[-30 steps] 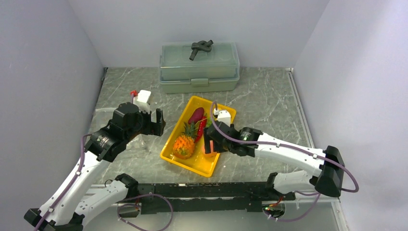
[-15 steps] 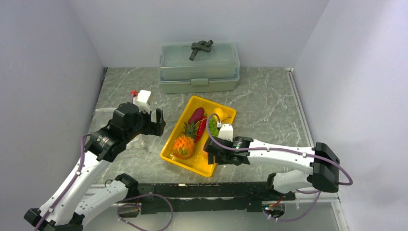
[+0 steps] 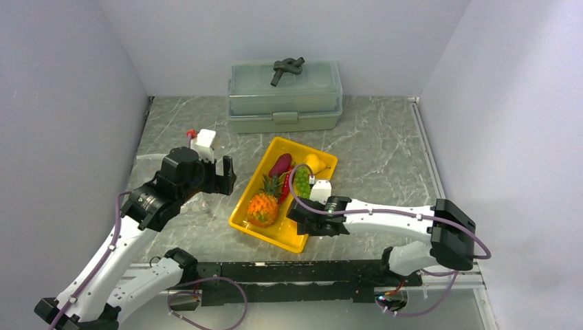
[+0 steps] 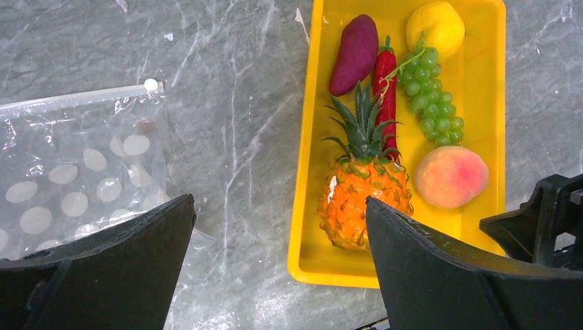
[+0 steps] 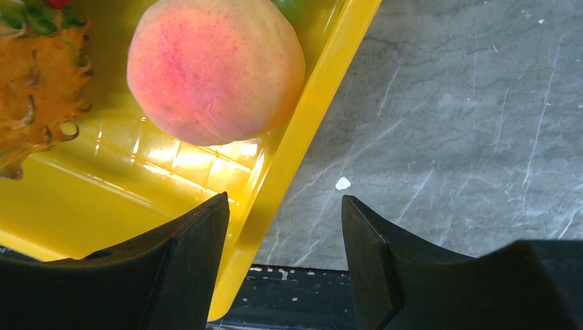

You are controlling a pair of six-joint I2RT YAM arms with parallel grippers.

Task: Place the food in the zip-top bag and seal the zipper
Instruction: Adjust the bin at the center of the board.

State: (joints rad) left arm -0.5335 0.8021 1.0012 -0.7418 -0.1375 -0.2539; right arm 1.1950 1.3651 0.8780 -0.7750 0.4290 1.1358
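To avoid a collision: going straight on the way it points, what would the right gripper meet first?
Probably the rim of the yellow tray, which runs between the open fingers of the right gripper; the peach lies close beside it. Depth is unclear.

Left-wrist view, right half: eggplant (image 4: 354, 53), chili (image 4: 386, 93), grapes (image 4: 432, 103) and lemon (image 4: 434, 27) lie in the upper part of the yellow tray (image 4: 307, 137). The pineapple (image 4: 362, 203) lies at centre, crown up-frame, with the peach (image 4: 451, 177) just below the grapes. The clear, white-dotted zip-top bag (image 4: 75, 179) lies flat at frame left, zipper (image 4: 82, 96) along its upper edge; can't tell if it's sealed.
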